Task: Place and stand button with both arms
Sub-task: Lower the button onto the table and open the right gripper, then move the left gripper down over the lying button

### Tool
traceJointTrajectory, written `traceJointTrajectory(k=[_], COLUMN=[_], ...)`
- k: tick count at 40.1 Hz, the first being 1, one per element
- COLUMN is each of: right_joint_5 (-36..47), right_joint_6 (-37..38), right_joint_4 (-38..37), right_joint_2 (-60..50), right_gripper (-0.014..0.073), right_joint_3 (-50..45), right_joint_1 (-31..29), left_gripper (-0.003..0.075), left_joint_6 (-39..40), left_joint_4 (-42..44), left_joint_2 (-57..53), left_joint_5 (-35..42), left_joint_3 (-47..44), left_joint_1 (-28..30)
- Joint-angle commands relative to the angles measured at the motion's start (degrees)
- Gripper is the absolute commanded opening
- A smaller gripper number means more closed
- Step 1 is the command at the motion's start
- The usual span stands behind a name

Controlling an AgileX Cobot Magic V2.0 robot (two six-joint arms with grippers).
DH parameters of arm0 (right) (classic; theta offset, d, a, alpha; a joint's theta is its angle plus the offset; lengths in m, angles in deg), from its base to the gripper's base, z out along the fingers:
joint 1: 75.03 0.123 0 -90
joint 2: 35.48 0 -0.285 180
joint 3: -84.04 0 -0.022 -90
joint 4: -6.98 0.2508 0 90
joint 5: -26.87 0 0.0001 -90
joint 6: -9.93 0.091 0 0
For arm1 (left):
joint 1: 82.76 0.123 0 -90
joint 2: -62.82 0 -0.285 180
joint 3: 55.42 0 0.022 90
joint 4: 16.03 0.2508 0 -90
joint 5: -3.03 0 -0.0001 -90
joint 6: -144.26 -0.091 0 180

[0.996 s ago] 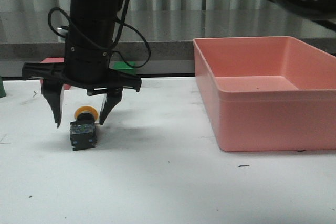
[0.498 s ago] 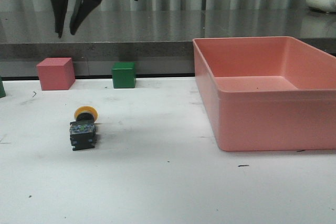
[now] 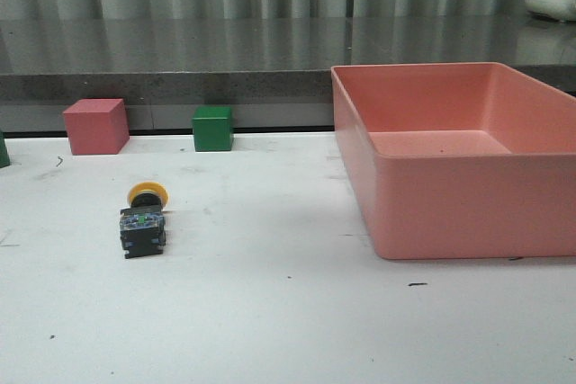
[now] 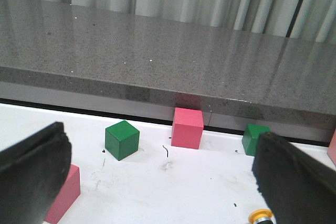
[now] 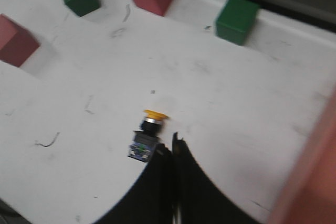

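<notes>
The button lies on its side on the white table at the front left, with its yellow cap toward the back and its black body with bluish terminals toward me. No arm shows in the front view. In the left wrist view my left gripper is wide open and empty, high above the table, and only the button's yellow cap shows by one finger. In the right wrist view my right gripper is shut and empty, well above the table, with the button just beside its tips.
A large pink bin stands on the right. A pink cube and a green cube sit along the back edge. The left wrist view shows another green cube and another pink cube further left.
The right arm, which stood open around the button, has risen up and out of the front view. The button has stayed lying in the same place.
</notes>
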Motion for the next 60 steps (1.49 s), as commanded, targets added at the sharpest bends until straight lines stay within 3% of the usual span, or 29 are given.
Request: traceJointTrajectory(k=[1, 8, 15, 27, 37, 44, 52, 60], right_joint_5=[-4.8, -3.3, 5.0, 30.1, 53.6, 63.0, 64.7, 64.8], right_joint_6=[-2.5, -4.8, -5.3, -7.3, -7.7, -7.7, -7.7, -7.7], right_joint_4=[-0.1, -0.1, -0.1, -4.8, -8.9, -11.2, -12.8, -12.8], right_joint_2=[-10.4, -22.7, -35.0, -55.7, -73.9, -87.7, -99.9, -103.0], right_gripper=[-0.0061, -0.0061, -0.0061, -0.0061, -0.0061, -0.0061, -0.0061, -0.0061], right_joint_3=[-6.2, -24.6, -44.2, -78.7, -101.0, -108.2, -110.3, -110.3], right_joint_1=[-6.2, -18.6, -27.1, -28.1, -27.6, -27.6, -27.6, -27.6], left_gripper=[0.0673, 0.0673, 0.0673, 0.0673, 0.0673, 0.0673, 0.0673, 0.0673], left_joint_6=[0.0, 0.0, 0.0, 0.0, 0.0, 0.0, 0.0, 0.0], left_joint_4=[-0.1, -0.1, -0.1, -0.1, -0.1, -0.1, -0.1, -0.7], left_joint_2=[0.7, 0.7, 0.7, 0.7, 0.7, 0.7, 0.7, 1.1], left_joint_5=[4.4, 4.4, 4.4, 4.4, 4.4, 4.4, 4.4, 4.4], left_joint_3=[1.8, 1.8, 1.8, 1.8, 1.8, 1.8, 1.8, 1.8], left_joint_1=[0.0, 0.0, 0.0, 0.0, 0.0, 0.0, 0.0, 0.0])
